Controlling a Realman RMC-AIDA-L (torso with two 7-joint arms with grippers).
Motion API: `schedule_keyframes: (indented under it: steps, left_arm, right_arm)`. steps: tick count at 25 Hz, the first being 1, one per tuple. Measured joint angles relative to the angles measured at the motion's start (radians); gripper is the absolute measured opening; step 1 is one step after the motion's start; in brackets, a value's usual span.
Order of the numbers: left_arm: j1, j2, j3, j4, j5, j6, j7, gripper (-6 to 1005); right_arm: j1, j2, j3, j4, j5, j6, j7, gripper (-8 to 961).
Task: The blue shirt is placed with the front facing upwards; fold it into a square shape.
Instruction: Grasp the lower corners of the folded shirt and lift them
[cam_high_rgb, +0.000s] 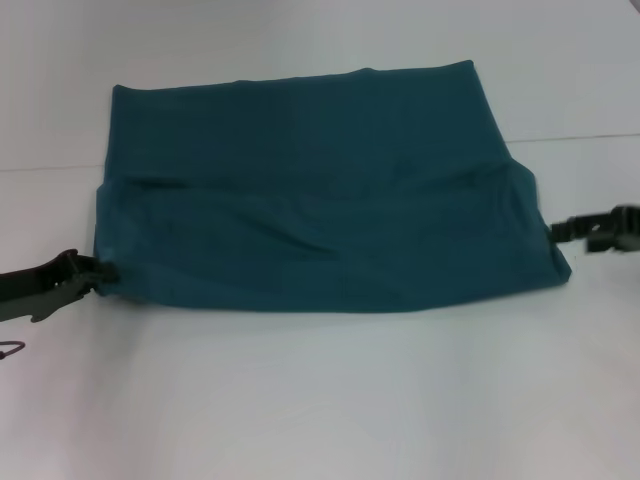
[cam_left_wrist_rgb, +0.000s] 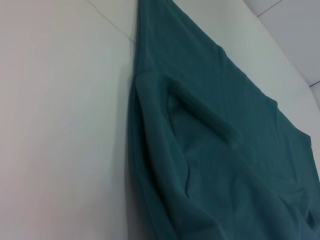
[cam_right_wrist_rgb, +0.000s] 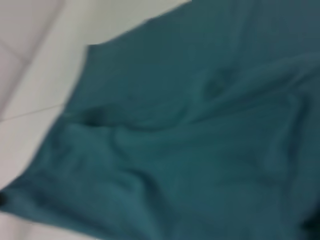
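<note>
Two hands flanked one garment: the left hand (cam_high_rgb: 100, 272) pinched the near left corner of the blue shirt (cam_high_rgb: 320, 210), while the right hand (cam_high_rgb: 560, 232) sat at its right edge, perhaps clamped too, though I could not tell. Folded into a wide band, the shirt's long axis ran left-right across the white worktop (cam_high_rgb: 320, 400), plain teal, creased.

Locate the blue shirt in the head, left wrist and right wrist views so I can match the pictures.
Head view: the blue shirt lies folded across the middle of the white table, the left gripper at one near corner, the right gripper by the opposite edge.
Left wrist view: the shirt fills the picture's right half.
Right wrist view: the shirt fills most of the picture.
Shared landmark: the folded layer's edge across the shirt.
</note>
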Motion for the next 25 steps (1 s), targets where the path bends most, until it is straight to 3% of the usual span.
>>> schedule_keyframes:
  steps: [2, 5, 9, 15, 25]
  left_arm:
    - [0.0, -0.003, 0.002, 0.001, 0.0, -0.004, 0.001, 102]
    - [-0.001, -0.007, 0.001, 0.001, -0.001, -0.008, 0.009, 102]
    - [-0.004, -0.008, -0.002, 0.001, -0.004, -0.009, 0.012, 102]
    - [-0.008, -0.013, -0.003, 0.004, -0.005, -0.016, 0.013, 101]
    - [-0.007, -0.027, -0.004, 0.004, -0.006, -0.022, 0.025, 101]
  right_arm:
    - [0.024, -0.013, 0.0, -0.011, -0.063, 0.038, 0.049, 806]
    - [0.054, -0.008, -0.003, -0.018, -0.145, 0.095, 0.094, 806]
    - [0.082, 0.031, -0.006, -0.007, -0.199, 0.154, 0.1, 807]
    - [0.097, 0.107, -0.007, 0.003, -0.279, 0.271, 0.092, 807]
    - [0.108, 0.147, -0.008, 0.077, -0.285, 0.376, 0.089, 806]
